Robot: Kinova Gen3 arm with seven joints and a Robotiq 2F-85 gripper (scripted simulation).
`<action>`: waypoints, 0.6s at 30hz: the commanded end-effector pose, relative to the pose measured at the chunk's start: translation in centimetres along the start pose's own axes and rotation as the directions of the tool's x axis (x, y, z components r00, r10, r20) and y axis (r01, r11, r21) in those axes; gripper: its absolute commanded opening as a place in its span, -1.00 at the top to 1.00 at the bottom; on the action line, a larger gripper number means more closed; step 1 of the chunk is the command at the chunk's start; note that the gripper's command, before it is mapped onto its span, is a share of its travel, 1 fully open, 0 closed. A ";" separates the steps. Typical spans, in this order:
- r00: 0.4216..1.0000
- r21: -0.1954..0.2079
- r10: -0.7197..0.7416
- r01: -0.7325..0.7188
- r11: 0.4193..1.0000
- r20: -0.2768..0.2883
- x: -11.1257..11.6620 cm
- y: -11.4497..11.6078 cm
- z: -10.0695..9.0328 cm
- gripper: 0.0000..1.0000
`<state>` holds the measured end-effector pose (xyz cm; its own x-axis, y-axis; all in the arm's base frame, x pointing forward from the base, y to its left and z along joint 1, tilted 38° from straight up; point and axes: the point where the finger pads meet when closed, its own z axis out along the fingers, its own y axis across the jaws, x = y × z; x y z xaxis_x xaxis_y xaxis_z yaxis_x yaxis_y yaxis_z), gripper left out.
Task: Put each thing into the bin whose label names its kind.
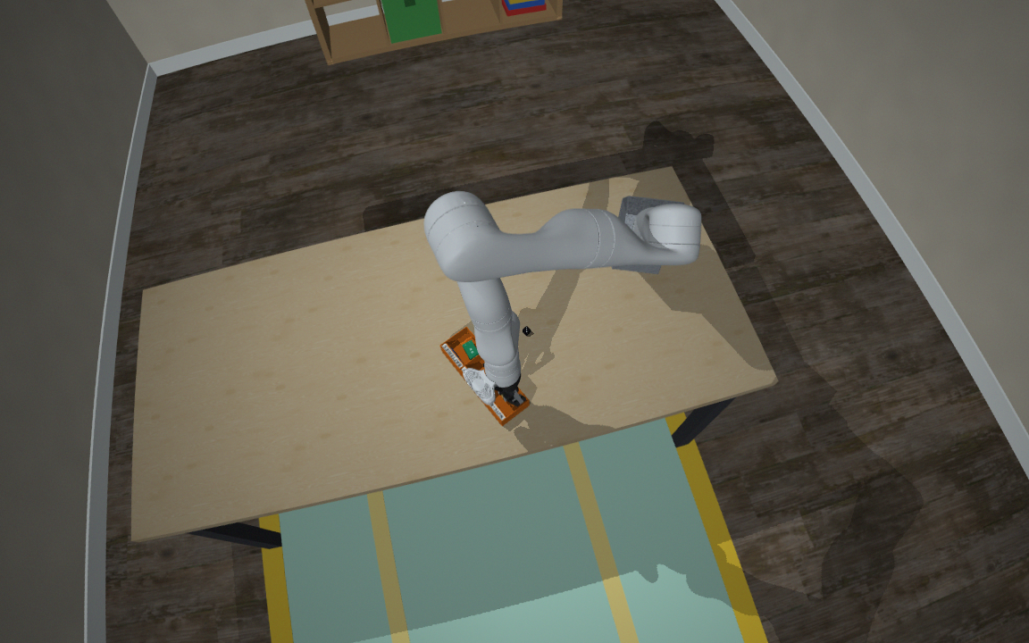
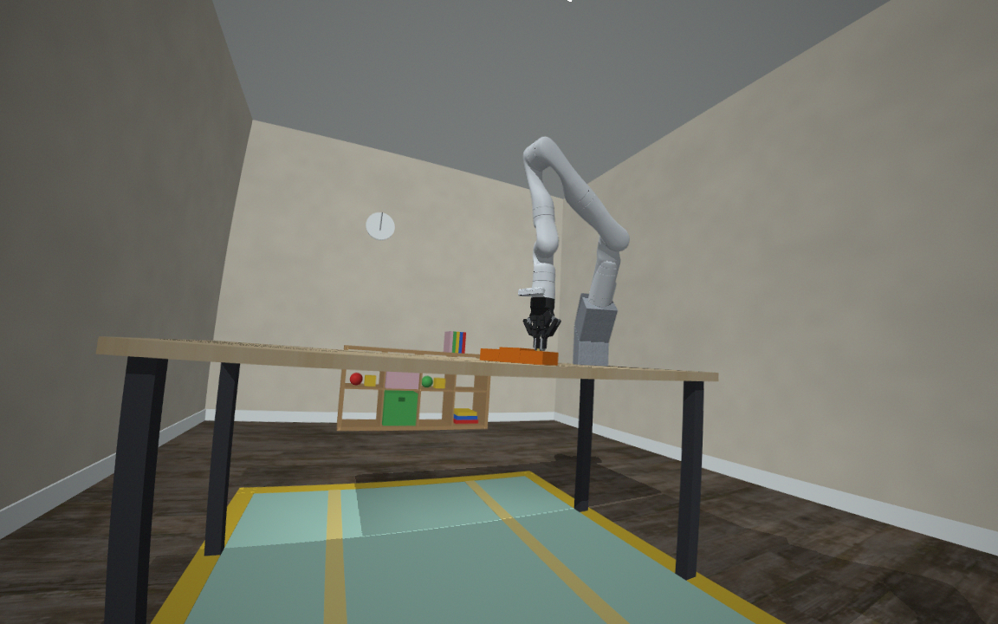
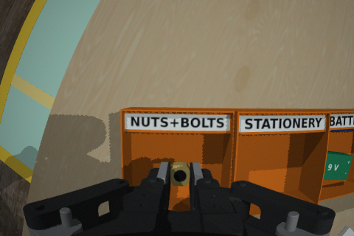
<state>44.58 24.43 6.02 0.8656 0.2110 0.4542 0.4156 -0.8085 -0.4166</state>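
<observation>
Fig.: Brass nut above its bin, ready for release. The nut (image 3: 181,167) is clamped btwn the two pads of the claw (image 1: 509,393) (image 2: 540,347) (image 3: 180,174), hole facing the wrist cam. The NUTS+BOLTS bin (image 1: 498,414) (image 2: 550,357) (image 3: 166,145) lies below, near the front long edge of the bench (image 1: 302,359) (image 2: 332,356) (image 3: 184,44), i.e. the mat side, toward its right half.

Step in hand (judged): lowering & release. The claw should be kept upright and centred btwn the bin's side walls, w/ room left for the outer finger links to swing out. A short drop is allowed; the pads are best parted slowly, low over the bin floor, so that no bounce into the STATIONERY bin (image 2: 516,354) (image 3: 262,149) occurs. A straight lift should then follow, w/o any wall being dragged.

Rel. position: the nut sits at the fingertips, midway btwn the pads; exact clearance to the floor can't be told. The green 9 V battery (image 1: 470,349) (image 3: 337,166) rests in the bin farthest from the front edge. A small black die (image 1: 527,329) lies farther toward the back edge, outside the bins.
</observation>
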 end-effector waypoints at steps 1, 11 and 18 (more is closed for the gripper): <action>1.000 0.007 0.001 -0.001 1.000 0.007 -0.3 -0.3 0.8 0.73; 1.000 0.007 0.001 -0.001 1.000 0.007 -0.3 -0.3 2.4 0.73; 1.000 0.007 0.001 -0.001 1.000 0.007 -0.4 -0.4 2.4 0.73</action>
<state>44.75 25.95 4.15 0.8674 0.2146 0.4489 0.4176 -0.8045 -0.4223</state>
